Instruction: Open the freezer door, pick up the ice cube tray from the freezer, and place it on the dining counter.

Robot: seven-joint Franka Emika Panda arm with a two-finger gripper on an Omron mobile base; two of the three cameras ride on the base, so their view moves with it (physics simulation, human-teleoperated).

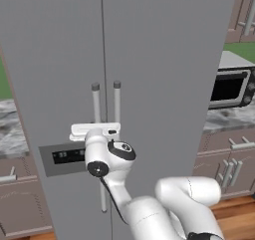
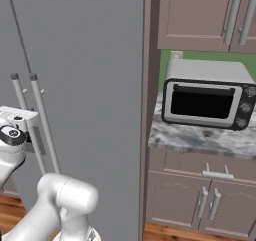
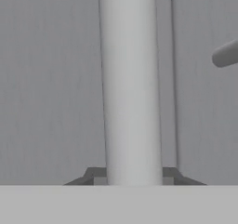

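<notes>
While the tall matte-grey freezer door stands shut, the white two-finger gripper sits at its long vertical grey bar handle, at about 9 o'clock from the silver microwave. Its dark fingertips lie on either side of the bar, close to it.

**Handle bar dead centre, fingertips either side**

Pale grey vertical bar handle runs from top edge of frame down to the bottom band, filling the centre. Two dark fingertips poke up at lower centre, one on each side of the bar, close against it (actual contact can't be told). The gripper thus straddles the bar. Behind: flat matte-grey freezer door. A darker vertical strip runs just right of the bar. Short grey rod end enters at the upper right edge.
</notes>
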